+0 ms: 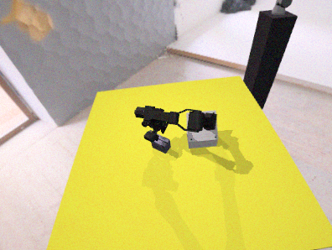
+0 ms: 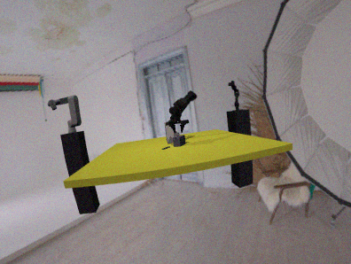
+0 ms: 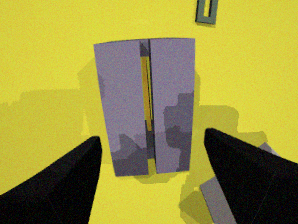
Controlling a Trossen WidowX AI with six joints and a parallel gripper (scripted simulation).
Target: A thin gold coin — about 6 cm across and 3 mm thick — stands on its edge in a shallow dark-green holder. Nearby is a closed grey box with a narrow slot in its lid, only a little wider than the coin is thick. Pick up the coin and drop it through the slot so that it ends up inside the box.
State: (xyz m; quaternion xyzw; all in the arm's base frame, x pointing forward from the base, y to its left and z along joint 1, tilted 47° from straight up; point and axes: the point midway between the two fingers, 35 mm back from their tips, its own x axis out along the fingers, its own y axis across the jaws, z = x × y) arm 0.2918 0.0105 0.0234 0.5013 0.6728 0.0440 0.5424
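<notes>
The closed grey box (image 1: 162,145) (image 2: 179,141) (image 3: 122,100) stands on the yellow table, its slot running away from me in the wrist view. The gold coin (image 3: 145,82) shows edge-on as a narrow ochre strip within the slot, between the two lid halves; how deep it sits I cannot tell. My gripper (image 3: 153,139) (image 2: 179,128) is open above the near end of the box, one finger on each side, with nothing between the fingers. The dark-green holder (image 3: 213,11) (image 2: 166,148) lies beyond the box at the upper right of the wrist view, no coin in it.
My arm's light grey base (image 1: 203,140) (image 3: 218,200) stands close beside the box. The yellow table (image 1: 126,210) (image 2: 133,164) carries the arm's shadows. Black columns (image 1: 268,54) (image 2: 80,173) (image 2: 241,146) with other arms on top stand beyond the table's edges.
</notes>
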